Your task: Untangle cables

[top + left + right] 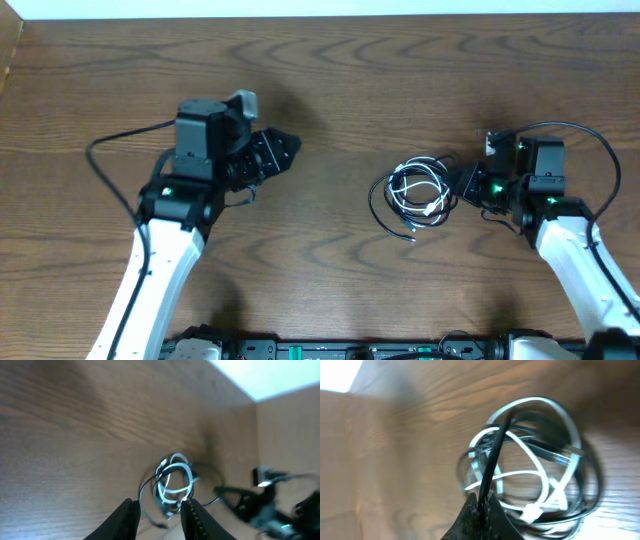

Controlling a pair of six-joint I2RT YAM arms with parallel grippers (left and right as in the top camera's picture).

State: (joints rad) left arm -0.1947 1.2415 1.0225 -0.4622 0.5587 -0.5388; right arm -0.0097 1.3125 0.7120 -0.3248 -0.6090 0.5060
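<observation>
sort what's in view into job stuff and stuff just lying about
Job: black cable, white cable, right gripper shut on the black cable, left gripper open.
Not job: wooden table, thick black arm wire.

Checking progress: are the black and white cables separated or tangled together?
Tangled. The thin black cable and thin white cable loop through each other in one coil; the right gripper pinches a black strand.
</observation>
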